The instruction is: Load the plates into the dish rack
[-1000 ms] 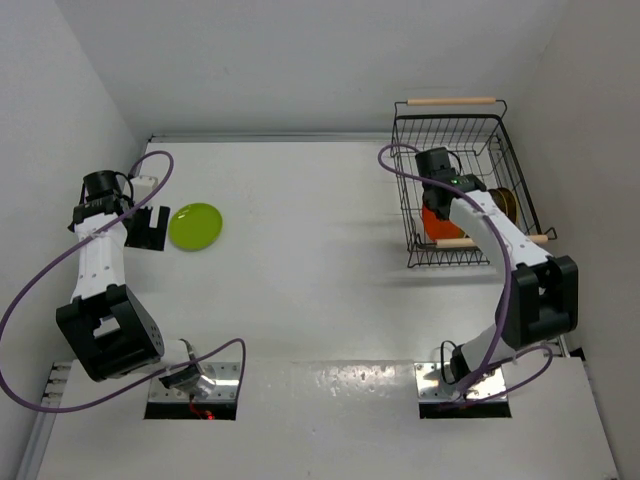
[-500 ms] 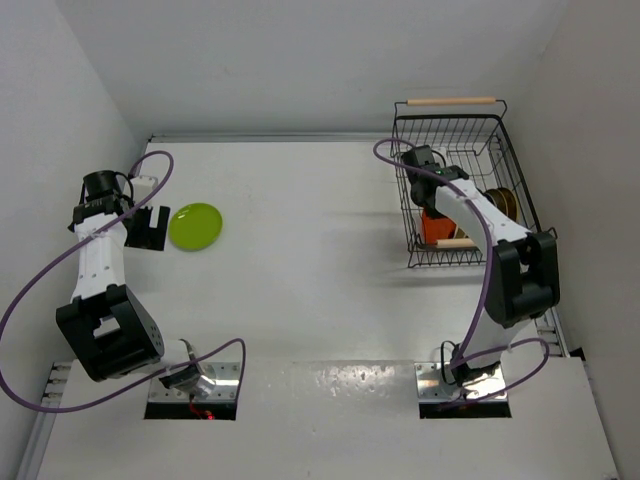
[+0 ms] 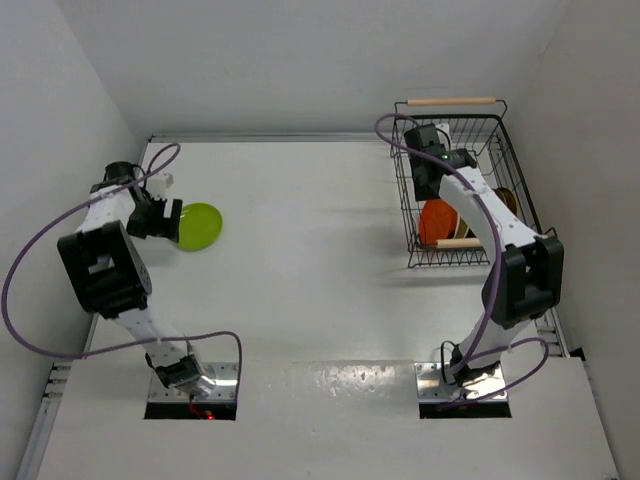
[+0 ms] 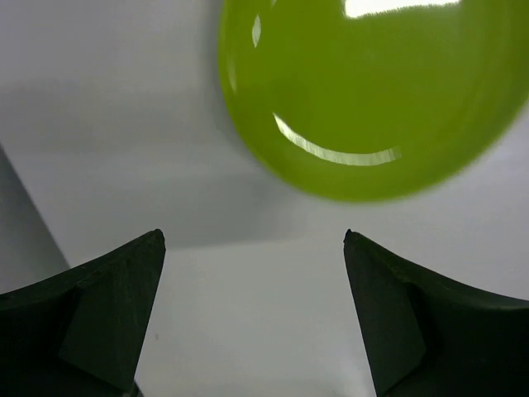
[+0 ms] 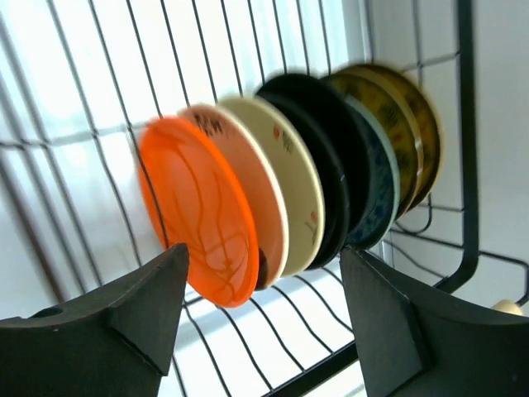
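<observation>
A lime green plate [image 3: 201,225] [image 4: 372,99] lies flat on the white table at the left. My left gripper [image 3: 166,220] [image 4: 254,236] is open just short of its left edge, with only bare table between the fingers. The black wire dish rack [image 3: 497,130] [image 5: 464,165] stands at the right. Upright in its slots are an orange-red plate [image 3: 437,221] [image 5: 198,215], two cream plates [image 5: 289,178], two black ones [image 5: 335,141], a blue-patterned one [image 5: 382,194] and brown-gold ones [image 5: 417,124]. My right gripper [image 3: 430,185] [image 5: 263,251] hangs open inside the rack, facing the row and holding nothing.
The rack has two light wooden bar handles, one far [image 3: 450,101] and one near [image 3: 458,242]. White walls close in on the left, back and right. Purple cables [image 3: 30,260] loop off both arms.
My right gripper has opened and let go of the orange-red plate, which now stands in the rack. My left arm has swung in low toward the green plate's left edge.
</observation>
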Tool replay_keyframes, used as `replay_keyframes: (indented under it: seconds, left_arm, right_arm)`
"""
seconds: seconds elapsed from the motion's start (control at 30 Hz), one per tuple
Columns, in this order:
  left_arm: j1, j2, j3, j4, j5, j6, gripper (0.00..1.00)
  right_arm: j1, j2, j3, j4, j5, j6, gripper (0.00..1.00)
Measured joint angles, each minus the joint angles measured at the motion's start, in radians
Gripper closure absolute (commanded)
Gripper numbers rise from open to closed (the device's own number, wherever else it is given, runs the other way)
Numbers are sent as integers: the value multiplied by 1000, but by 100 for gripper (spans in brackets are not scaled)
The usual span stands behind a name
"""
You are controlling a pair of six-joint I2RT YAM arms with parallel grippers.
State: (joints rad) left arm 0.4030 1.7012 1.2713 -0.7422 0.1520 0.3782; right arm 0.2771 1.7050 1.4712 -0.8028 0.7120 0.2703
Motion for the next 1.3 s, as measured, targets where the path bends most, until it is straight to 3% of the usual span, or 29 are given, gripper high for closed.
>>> replay_keyframes:
  seconds: [0.17, 0.33, 0.4, 0.43, 0.5, 0.53, 0.6, 0.8, 0.93, 1.07, 1.23, 1.3]
  left_arm:
    - [-4, 283, 174, 49, 2, -50, 8]
    - [15, 386, 269, 50, 110, -69, 28]
    - [15, 396, 281, 28, 172, -55, 47]
    - [13, 400, 282, 17, 204, -44, 48]
    - [1, 407, 282, -3, 260, -29, 68]
    - [-7, 415, 280, -16, 291, -24, 85]
    - [-23, 432, 285, -47, 360, -22, 100]
    - [-59, 465, 294, -188, 539, 28, 100]
    - [-115, 445, 323, -296, 590, 124, 100]
    - [-243, 337, 372, -373, 649, 191, 100]
    - [-420, 143, 427, -407, 706, 216, 100]
    - [-462, 80, 437, -419, 725, 217, 100]
  right_arm:
    - [23, -75, 39, -7, -9, -34, 26]
    - [80, -168, 33, -18, -2, -65, 26]
    - [103, -209, 19, -19, 12, -72, 26]
    - [111, -226, 13, -20, 14, -73, 26]
    - [121, -262, -2, -18, 22, -79, 26]
    - [125, -278, -7, -16, 23, -81, 26]
    - [132, -301, -16, -11, 25, -84, 26]
    - [196, -331, -31, 16, -54, -87, 23]
    - [284, -373, -138, 150, -343, -82, 19]
    - [358, -362, -264, 352, -657, -27, 19]
    - [428, -183, -244, 529, -856, 57, 20]
    - [441, -109, -225, 578, -900, 89, 29]
